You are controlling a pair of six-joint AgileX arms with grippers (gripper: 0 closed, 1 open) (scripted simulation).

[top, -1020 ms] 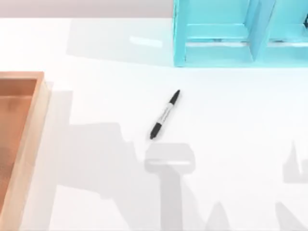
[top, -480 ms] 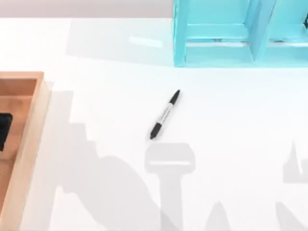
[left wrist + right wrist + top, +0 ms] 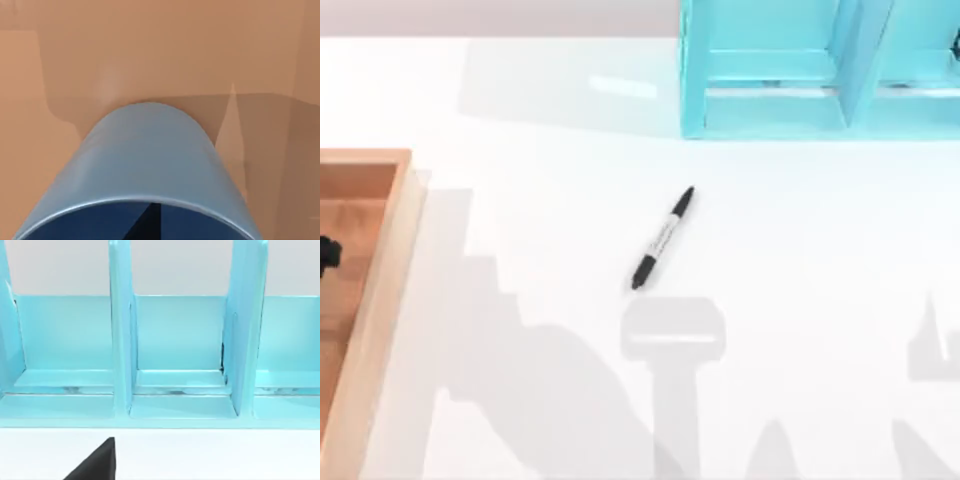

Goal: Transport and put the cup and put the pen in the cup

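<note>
The pen lies slantwise on the white table near the middle, black cap toward the back right. The cup, opaque blue, sits very close under my left wrist camera, its open mouth toward the camera, with the wooden tray's floor behind it. A black bit of my left gripper shows at the table's far left edge, over the tray. A black part of my right gripper shows in the right wrist view, facing the shelf unit.
A large light-blue shelf unit with upright dividers stands at the back right. The wooden tray has raised walls along the table's left side. Arm shadows fall across the front of the table.
My left arm came in over the tray and its shadow spread across the front left. Since half a second ago the black bit has shrunk toward the left edge. The pen has not moved.
</note>
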